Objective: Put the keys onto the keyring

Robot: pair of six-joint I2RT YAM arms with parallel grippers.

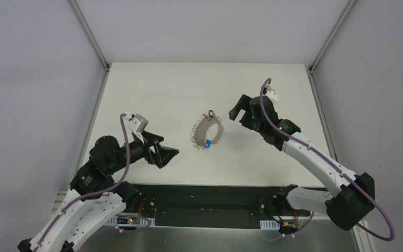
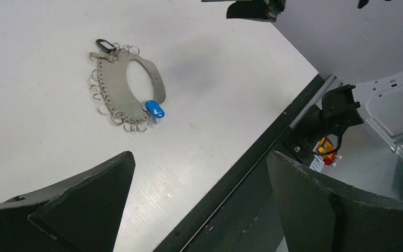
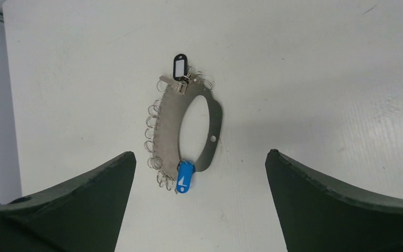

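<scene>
**A:** Start nearest the bases. What was the left claw [image 1: 169, 148] doing?

**B:** It hung over the surface [image 1: 152, 89] at about eight o'clock from the keyring [image 3: 169, 131], well apart from it. Its fingers were spread wide with nothing between them.

**A:** And the keyring itself?

**B:** It lay flat near the middle of the surface, between the two claws, and neither touched it. It looked like a grey metal oval with a hole through it, fringed down one side with small split rings [image 3: 152, 134].

**A:** The keys?

**B:** The blue-headed key [image 3: 184, 177] sat at the six o'clock end of the oval, touching its rim. The black-headed key [image 3: 179, 67] sat at the twelve o'clock end, among a small silver cluster. Both looked attached, though I couldn't tell whether the blue one was truly threaded or only lying against the edge.

**A:** The far side?

**B:** The right claw [image 1: 240, 109] hovered at about two o'clock from the keyring, clear of it, also wide and empty.

**A:** So how far along was it?

**B:** I'd judge it finished or nearly so. No loose key showed anywhere, and at most a check of the blue key's seating was left.
</scene>
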